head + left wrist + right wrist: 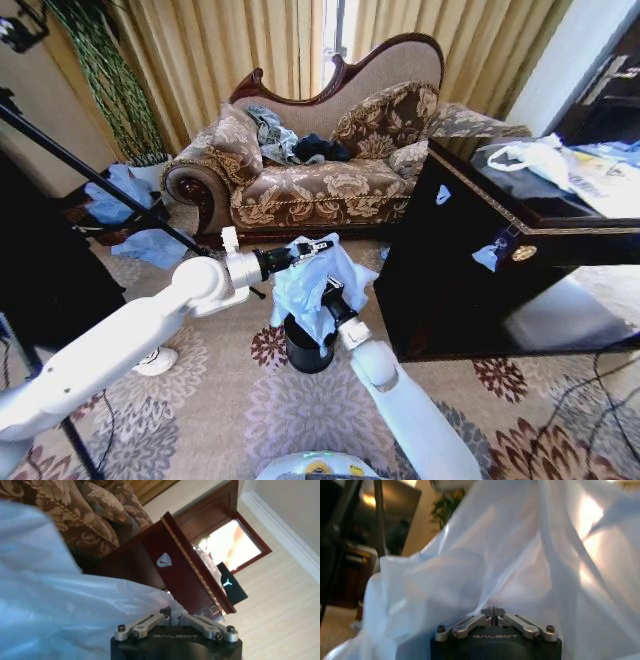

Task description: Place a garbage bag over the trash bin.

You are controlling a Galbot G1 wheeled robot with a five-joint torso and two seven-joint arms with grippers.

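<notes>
In the head view the garbage bag hangs bunched at the centre of the frame, held up between both arms directly above the trash bin. The bin stands upright on the patterned carpet, its upper part hidden behind the bag's lower folds; whether the plastic touches the rim cannot be told.

The left gripper reaches in from the left of the frame to the bag's top edge. In the left wrist view its fingers are drawn together, pinching a fold of the garbage bag. The right gripper comes up from the lower centre to the bag's right side; in the right wrist view its fingers are pressed together on the garbage bag.

Open carpet lies to the left of and below the bin. To its right, the corner of the dark wooden cabinet stands near. The sofa sits in the upper centre, with a strip of carpet between it and the bin.
</notes>
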